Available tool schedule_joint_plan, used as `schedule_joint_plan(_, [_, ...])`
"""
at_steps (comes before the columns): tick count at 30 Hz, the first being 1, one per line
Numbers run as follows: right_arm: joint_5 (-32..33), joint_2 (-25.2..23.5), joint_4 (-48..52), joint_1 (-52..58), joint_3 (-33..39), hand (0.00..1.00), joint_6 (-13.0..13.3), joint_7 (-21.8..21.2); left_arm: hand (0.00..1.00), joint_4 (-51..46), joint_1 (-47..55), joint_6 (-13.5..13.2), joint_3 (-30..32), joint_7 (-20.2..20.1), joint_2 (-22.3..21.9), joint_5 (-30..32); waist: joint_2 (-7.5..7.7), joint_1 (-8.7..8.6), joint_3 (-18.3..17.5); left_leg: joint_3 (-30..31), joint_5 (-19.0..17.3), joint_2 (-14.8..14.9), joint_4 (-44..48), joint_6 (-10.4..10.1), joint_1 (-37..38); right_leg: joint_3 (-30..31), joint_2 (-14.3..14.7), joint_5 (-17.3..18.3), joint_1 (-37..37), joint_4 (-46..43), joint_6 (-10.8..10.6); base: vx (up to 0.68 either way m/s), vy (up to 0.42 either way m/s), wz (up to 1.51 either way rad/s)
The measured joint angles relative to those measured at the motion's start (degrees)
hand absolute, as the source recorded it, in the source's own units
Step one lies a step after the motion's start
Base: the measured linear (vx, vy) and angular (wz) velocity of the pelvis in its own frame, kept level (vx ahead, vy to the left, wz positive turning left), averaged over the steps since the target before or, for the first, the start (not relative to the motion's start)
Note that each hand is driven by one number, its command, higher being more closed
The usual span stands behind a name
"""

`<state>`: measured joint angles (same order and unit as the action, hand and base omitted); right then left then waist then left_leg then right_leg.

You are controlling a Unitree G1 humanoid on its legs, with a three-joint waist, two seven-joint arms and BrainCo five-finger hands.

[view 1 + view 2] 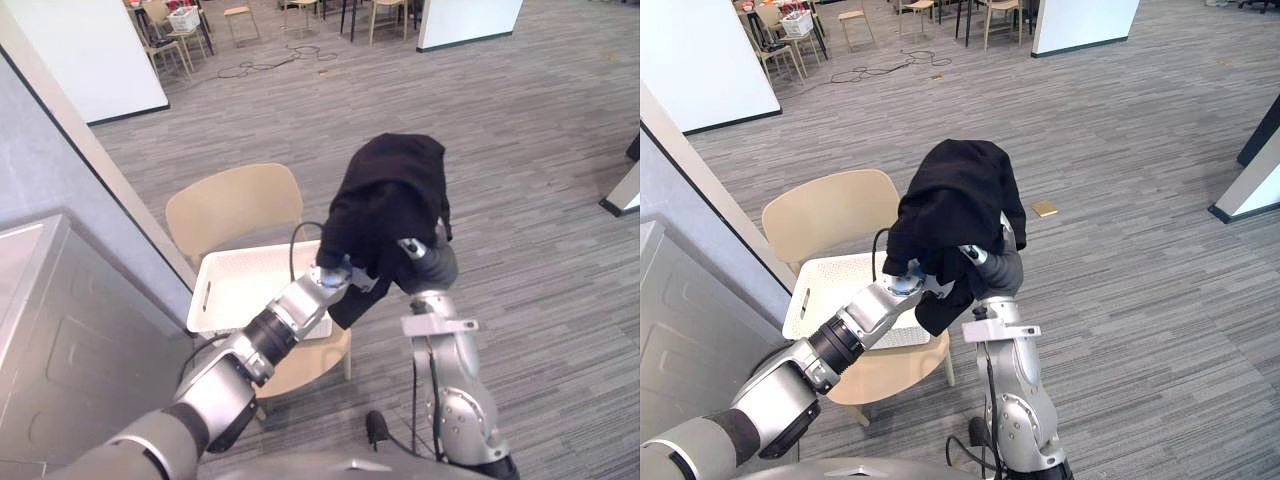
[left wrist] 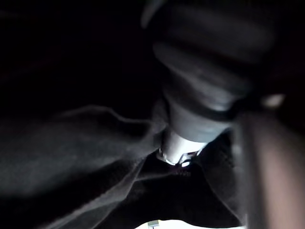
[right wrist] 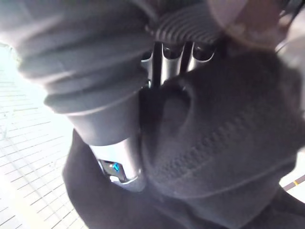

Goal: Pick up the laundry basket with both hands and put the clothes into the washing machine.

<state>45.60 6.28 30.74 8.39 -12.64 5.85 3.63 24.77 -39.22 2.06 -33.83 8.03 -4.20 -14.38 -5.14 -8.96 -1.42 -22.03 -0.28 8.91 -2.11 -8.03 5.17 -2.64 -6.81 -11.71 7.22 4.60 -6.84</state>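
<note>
A black knitted garment (image 1: pixel 390 185) hangs lifted above the white slatted plastic laundry basket (image 1: pixel 240 285), which rests on a beige moulded chair (image 1: pixel 230 205). The garment is draped over the right hand (image 3: pixel 170 59), with its long axis running top to bottom. The left hand (image 1: pixel 335 277) reaches into it from its lower left edge. Both hands are buried in the cloth, the left gripping it, but the right hand's grip cannot be told. A grey cabinet (image 1: pixel 60 330) at near left is possibly the washing machine. If so, the garment must travel left, and the left arm is nearer to it.
</note>
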Motion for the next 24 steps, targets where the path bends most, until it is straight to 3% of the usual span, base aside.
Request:
schedule_joint_plan(5, [-0.2, -0.1, -0.1, 7.2, 5.5, 0.00, -2.4, -0.3, 1.00, -1.2, 3.0, 0.0, 6.6, 0.3, 1.6, 0.2, 0.40, -0.13, 0.2, 0.0, 0.0, 0.0, -0.1, 0.0, 0.0, 0.0, 0.1, 0.1, 0.0, 0.0, 0.0, 0.00, 0.000, 0.00])
schedule_joint_plan(7, [-0.9, -0.1, -0.1, 9.8, 11.4, 0.00, -2.7, -0.8, 1.00, -3.2, 5.9, 0.0, 10.9, 0.4, 3.1, 1.2, 0.47, -0.35, 0.3, 0.0, -0.1, 0.1, -0.1, -0.1, 0.0, 0.1, 0.2, 0.2, 0.1, 0.0, 0.0, 0.00, 0.000, -0.02])
schedule_joint_plan(10, [-3.2, -0.5, -0.6, 11.5, 22.6, 0.00, -3.3, -0.9, 1.00, -5.3, 11.5, -0.1, 20.2, 0.6, 6.4, 3.2, 0.62, -0.66, 0.4, -0.2, -0.2, 0.1, -0.1, -0.2, -0.1, 0.5, 0.3, 0.2, 0.6, 0.0, 0.0, 0.00, 0.000, -0.07])
schedule_joint_plan(15, [-6.0, -2.0, -4.8, 11.9, 30.6, 0.00, -3.8, 0.4, 1.00, -11.7, 21.6, -0.1, 34.4, 1.9, 10.2, 3.0, 0.97, -0.86, 0.5, -1.0, -0.4, 0.4, 0.0, -0.5, 0.1, 1.4, 0.9, 0.1, 0.9, 0.0, 0.1, 0.00, -0.005, -0.09])
schedule_joint_plan(20, [-14.4, -6.6, -11.1, 13.0, 34.3, 0.00, -4.9, 0.6, 1.00, -20.9, 33.4, -0.5, 44.1, 2.7, 9.7, 0.5, 1.58, 0.12, 0.3, -1.3, -0.8, 0.7, 0.1, -0.6, 0.4, 1.6, 1.1, -0.1, 0.8, 0.0, 0.5, 0.01, -0.007, -0.03])
schedule_joint_plan(24, [-16.9, -9.8, -23.8, 15.5, 35.4, 0.00, -7.0, 1.5, 1.00, -26.3, 43.0, -1.1, 47.6, 2.8, 5.1, -1.8, 1.74, 2.29, 0.3, 0.1, -1.2, 0.8, 0.1, -0.5, 1.4, -0.4, 0.7, 0.5, -1.5, 0.0, 0.4, 0.01, -0.002, 0.17])
